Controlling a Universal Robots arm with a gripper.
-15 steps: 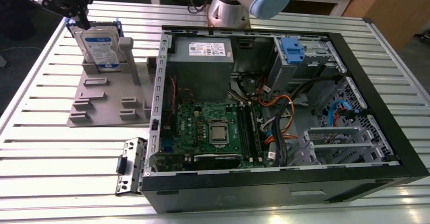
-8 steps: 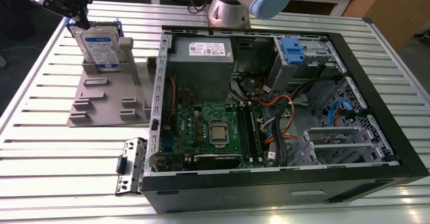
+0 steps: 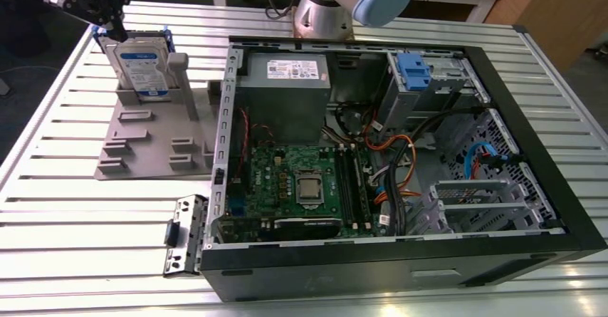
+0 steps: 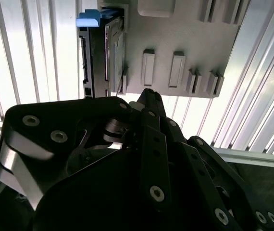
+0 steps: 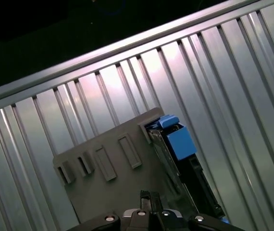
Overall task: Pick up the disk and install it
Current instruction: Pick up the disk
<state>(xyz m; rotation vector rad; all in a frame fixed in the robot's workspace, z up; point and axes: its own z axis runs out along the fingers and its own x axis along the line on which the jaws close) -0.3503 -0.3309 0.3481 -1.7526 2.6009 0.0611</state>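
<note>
1. The disk (image 3: 141, 64) stands upright on its edge in a grey holder (image 3: 142, 142) on the slatted worktop (image 3: 57, 210), to the exterior view's left of the open computer case (image 3: 532, 160).
2. The gripper (image 3: 112, 26) hangs just above the disk's top edge; contact cannot be confirmed.
3. Gripper released or clenched: clenched, empty.
4. Both wrist views show the disk's blue bracket seated in the holder.
</note>
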